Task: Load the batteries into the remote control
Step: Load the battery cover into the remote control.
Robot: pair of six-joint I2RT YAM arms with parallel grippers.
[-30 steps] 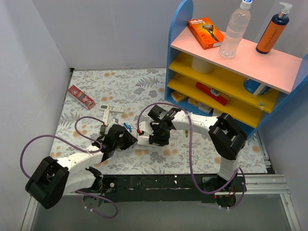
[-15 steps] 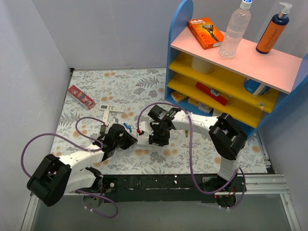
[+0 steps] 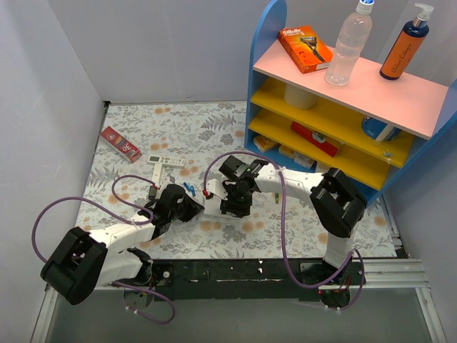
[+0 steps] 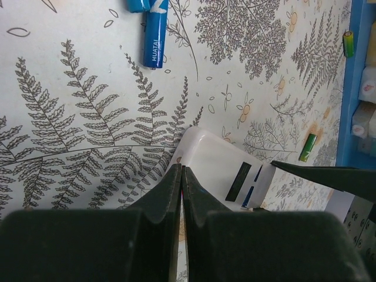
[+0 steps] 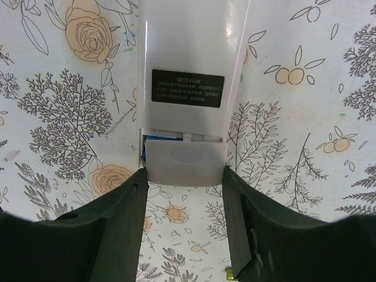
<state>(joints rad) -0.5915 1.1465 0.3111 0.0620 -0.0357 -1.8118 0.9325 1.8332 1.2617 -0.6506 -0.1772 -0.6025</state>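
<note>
Cloth [image 3: 214, 128] printed with ferns and flowers covers the table. The remote control [image 3: 214, 206] lies on it, back up, near the middle and between the two arms. The right gripper [image 5: 185, 171] is clamped across one end of the handset, a finger against each long side, level with the battery cover [image 5: 185, 157]. The cover sits partway slid off. A sliver of blue shows in the gap above it, below a dark printed label [image 5: 188, 88].

The left gripper [image 4: 182, 171] has its fingers pressed together with nothing between them. Its tips are at the remote's other end, by a corner; whether they touch it I cannot tell.

A blue battery [image 4: 155, 38] lies loose on the cloth beyond the left gripper, with a second blue one just beside it at the picture's top edge. A green battery [image 4: 307, 147] lies farther off, toward the blue shelf unit [image 3: 260, 71].

The shelf's pink top board carries an orange razor box [image 3: 305, 48], a clear water bottle [image 3: 350, 46] and a dark blue pump bottle with an orange label. A red packet [image 3: 120, 143] and a thinner white remote [image 3: 165, 165] lie at the cloth's left, well apart from the handset.
</note>
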